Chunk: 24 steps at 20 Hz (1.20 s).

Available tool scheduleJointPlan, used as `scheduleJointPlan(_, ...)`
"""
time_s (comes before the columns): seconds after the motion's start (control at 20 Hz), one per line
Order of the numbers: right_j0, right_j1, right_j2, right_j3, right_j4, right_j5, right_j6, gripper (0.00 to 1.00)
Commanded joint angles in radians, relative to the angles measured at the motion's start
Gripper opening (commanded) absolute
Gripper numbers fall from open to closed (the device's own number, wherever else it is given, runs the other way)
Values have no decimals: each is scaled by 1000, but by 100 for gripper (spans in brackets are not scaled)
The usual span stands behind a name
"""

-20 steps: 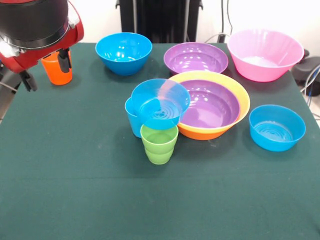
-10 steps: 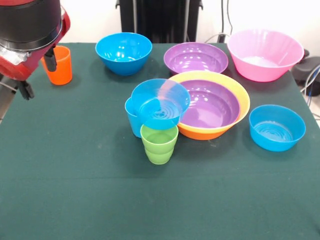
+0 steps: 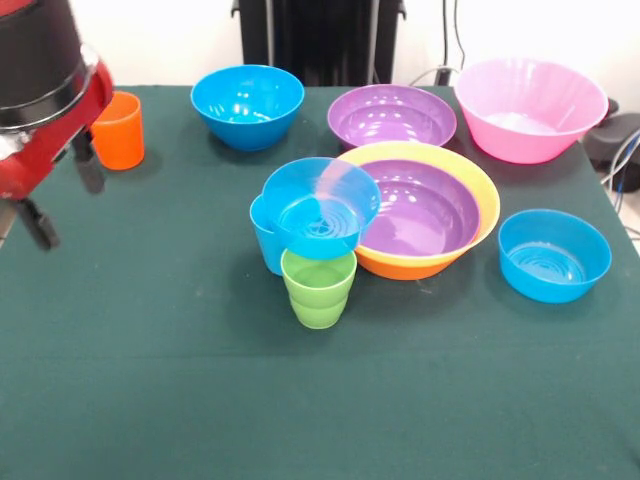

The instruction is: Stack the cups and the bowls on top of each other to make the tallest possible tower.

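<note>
Glossy, smooth plastic bowls (image 3: 415,208) and cups (image 3: 319,288) sit on a matt green cloth table cover (image 3: 150,380)

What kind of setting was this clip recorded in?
Probably a robotics lab bench: a table under a dark green cloth, plastic bowls and cups laid out as test props, a red and black robot arm, and loose cables at the edge.

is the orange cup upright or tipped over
Upright. The orange cup stands on its base on the table with its open mouth up, empty as far as shows.
</note>
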Motion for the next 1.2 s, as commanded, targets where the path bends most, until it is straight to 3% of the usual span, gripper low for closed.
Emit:
scheduleJointPlan(0.05, -49, -118, 101, 357, 40, -172, -348, 100)
scheduleJointPlan(0.4, -106, -238, 91, 572, 10, -290, -346, 100)
scheduleJointPlan(0.6, -138, -301, 107, 705, 22, -404, -264, 100)
scheduleJointPlan(1.2, -178, -378, 101, 937, -49, -595, -160, 100)
